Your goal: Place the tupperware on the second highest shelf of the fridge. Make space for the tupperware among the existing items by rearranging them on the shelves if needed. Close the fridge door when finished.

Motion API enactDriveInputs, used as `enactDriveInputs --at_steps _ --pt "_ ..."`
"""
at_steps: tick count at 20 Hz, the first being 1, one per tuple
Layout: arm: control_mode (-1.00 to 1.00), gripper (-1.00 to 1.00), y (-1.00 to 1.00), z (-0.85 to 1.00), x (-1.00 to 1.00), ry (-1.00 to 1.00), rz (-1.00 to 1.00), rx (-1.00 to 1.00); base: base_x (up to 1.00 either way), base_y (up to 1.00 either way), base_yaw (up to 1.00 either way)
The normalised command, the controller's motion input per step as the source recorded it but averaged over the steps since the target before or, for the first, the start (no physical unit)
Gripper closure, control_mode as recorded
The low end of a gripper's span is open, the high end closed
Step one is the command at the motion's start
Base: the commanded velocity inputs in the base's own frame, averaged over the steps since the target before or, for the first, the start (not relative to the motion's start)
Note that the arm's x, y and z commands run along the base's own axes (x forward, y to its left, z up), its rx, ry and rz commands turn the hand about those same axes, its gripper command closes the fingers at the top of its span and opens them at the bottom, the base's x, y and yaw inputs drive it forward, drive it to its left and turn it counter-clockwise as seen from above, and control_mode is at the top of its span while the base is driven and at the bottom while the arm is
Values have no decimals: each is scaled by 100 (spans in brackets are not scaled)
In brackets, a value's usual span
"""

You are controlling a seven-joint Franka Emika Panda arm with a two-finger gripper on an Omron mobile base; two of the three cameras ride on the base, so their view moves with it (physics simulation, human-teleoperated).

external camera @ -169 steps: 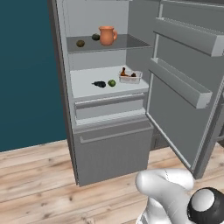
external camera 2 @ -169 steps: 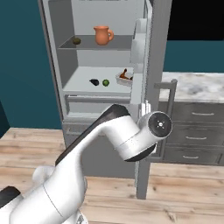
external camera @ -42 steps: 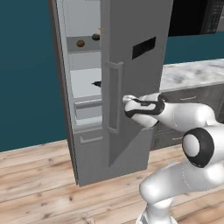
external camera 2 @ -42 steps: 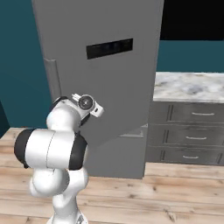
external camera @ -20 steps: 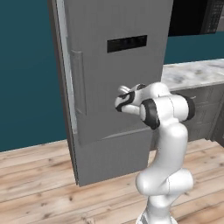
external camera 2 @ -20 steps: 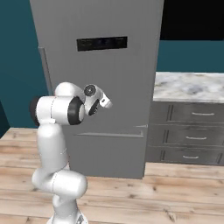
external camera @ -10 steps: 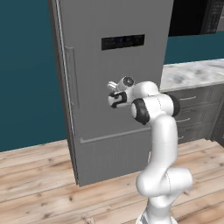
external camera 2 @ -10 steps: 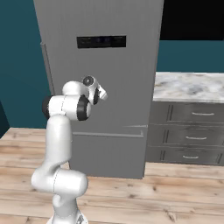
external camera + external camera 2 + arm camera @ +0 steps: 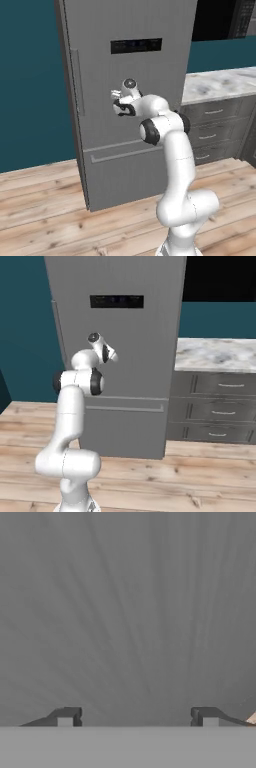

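The tall grey fridge [image 9: 130,125] is standing shut, its fridge door [image 9: 120,346] lying flush, showing a black display panel near the top and a long vertical bar handle along its left edge.

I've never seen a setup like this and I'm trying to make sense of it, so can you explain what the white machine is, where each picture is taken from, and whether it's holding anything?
It's a rendered kitchen, not a real one. The white machine is a robot arm on a base that can drive. Two pictures come from cameras on that base, one behind the arm on each side, so they show the same scene from two angles. The third comes from a camera on the hand, looking along the pincer.

The arm reaches toward a tall grey fridge whose door is shut, with a black display near the top. In the hand view the pincer's two dark tips stand apart with only the grey door surface ahead, so it is open and holds nothing. To the right is a marble counter over grey drawers.
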Motion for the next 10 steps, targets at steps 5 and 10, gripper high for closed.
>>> enactDriveInputs --at_steps 5,10 --pt "-100 -100 78 -52 65 5 -3 -14 0 0 0" --pt "-100 -100 50 -100 9 3 -9 -25 0 0 0"
